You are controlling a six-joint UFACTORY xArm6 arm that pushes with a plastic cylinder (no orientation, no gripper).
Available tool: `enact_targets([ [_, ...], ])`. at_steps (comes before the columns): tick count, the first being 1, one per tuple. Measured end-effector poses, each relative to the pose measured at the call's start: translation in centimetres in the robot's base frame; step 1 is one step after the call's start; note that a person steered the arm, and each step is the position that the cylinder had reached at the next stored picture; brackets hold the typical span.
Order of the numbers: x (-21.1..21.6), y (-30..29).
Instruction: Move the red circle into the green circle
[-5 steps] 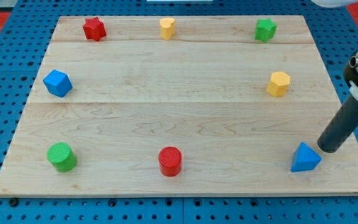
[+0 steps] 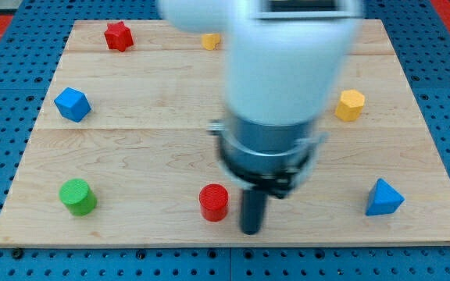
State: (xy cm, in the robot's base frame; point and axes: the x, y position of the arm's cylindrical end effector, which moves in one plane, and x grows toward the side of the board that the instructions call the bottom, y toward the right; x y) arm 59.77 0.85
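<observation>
The red circle (image 2: 214, 202) is a short cylinder standing near the board's bottom edge, a little left of centre. The green circle (image 2: 77, 196) is a cylinder at the bottom left, well apart from the red one. My tip (image 2: 251, 231) is down on the board just to the right of the red circle and slightly below it, with a small gap between them. The arm's large white and black body is blurred and covers the middle of the board above the tip.
A blue triangle (image 2: 383, 197) lies at bottom right, a yellow hexagon (image 2: 350, 104) at right, a blue cube (image 2: 72, 104) at left, a red star (image 2: 117, 36) at top left. A yellow block (image 2: 209, 40) at top is partly hidden by the arm. The wooden board (image 2: 131, 148) lies on blue pegboard.
My tip has swept left from beside the blue triangle to just right of the red circle. The arm now hides the green block at top right. No block has moved.
</observation>
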Motion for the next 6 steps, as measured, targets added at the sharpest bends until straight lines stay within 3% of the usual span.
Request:
enact_targets([
  [4, -4.0, -2.0],
  [5, -3.2, -10.3],
  [6, -3.1, -11.6],
])
